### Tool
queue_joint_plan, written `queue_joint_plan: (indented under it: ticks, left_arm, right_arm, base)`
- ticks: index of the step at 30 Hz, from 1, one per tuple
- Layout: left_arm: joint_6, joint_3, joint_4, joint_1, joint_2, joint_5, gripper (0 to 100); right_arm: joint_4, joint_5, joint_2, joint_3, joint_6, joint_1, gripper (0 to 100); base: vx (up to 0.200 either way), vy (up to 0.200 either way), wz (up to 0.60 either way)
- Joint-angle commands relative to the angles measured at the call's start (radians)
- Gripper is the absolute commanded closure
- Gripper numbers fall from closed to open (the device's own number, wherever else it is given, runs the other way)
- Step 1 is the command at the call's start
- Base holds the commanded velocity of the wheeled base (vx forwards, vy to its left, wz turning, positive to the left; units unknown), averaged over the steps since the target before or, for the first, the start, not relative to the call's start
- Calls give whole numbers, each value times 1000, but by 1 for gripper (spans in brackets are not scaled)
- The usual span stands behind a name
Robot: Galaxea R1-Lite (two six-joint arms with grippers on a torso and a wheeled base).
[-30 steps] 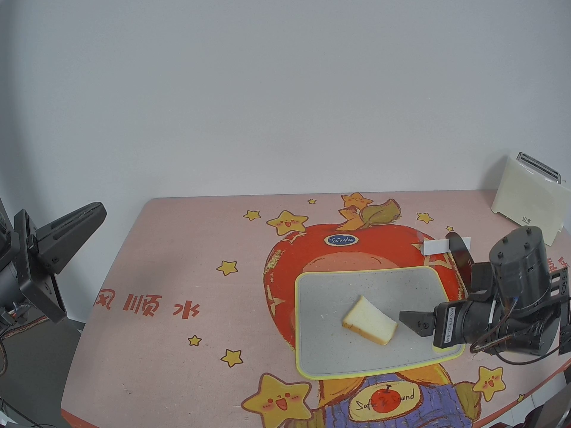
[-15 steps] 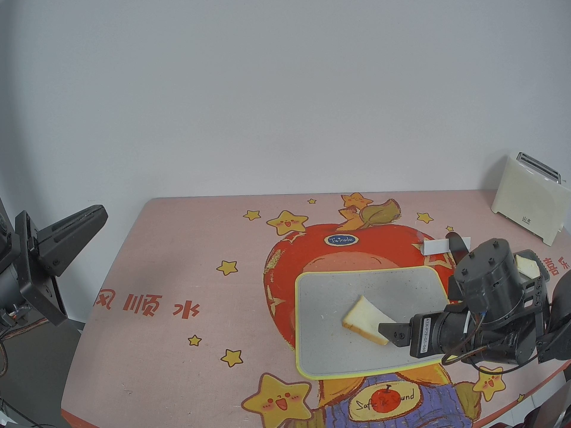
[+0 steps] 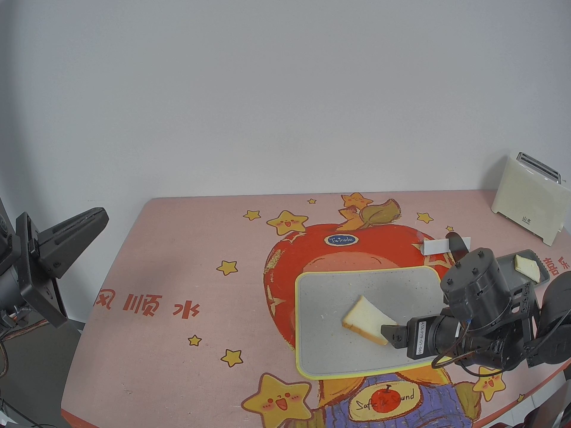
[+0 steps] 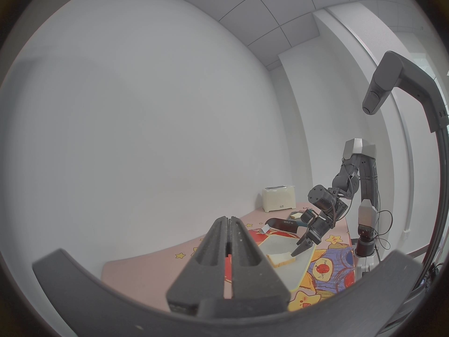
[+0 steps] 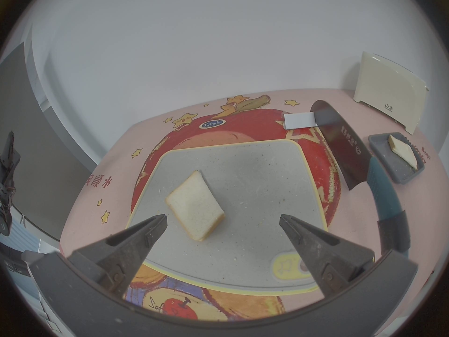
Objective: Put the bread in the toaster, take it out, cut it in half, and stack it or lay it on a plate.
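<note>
Open right end effector (image 5: 222,218) beside bread (image 3: 369,320) on the cutting board (image 3: 333,292).
The bread lies flat mid-board, with the right end effector at the board's near right. Knife (image 5: 343,146) and plate (image 5: 395,172) sit right of the board, toaster (image 3: 531,197) beyond. Left end effector (image 4: 229,221) is closed, well left of the board.

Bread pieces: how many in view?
2. One slice lies on the cutting board, ahead of the open right gripper; a second slice sits in the grey tray near the toaster. Any inside the toaster would be hidden.
</note>
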Motion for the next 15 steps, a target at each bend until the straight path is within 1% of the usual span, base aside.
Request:
queue_joint_plan:
  ticks: [1,6,7,15]
  left_arm:
    - [0,2,0,0,1,0,100]
    - [0,2,0,0,1,0,100]
    - [0,2,0,0,1,0,100]
    - [0,2,0,0,1,0,100]
  right_arm:
    - [-1,0,1,1,1,9,0]
    - [-1,-2,9,1,1,17,0]
    - [-1,-2,9,3,2,17,100]
    - [8,0,16,4,2,32,100]
  base:
    - [0,0,0]
    - [0,0,0]
    - [0,0,0]
    - [0,0,0]
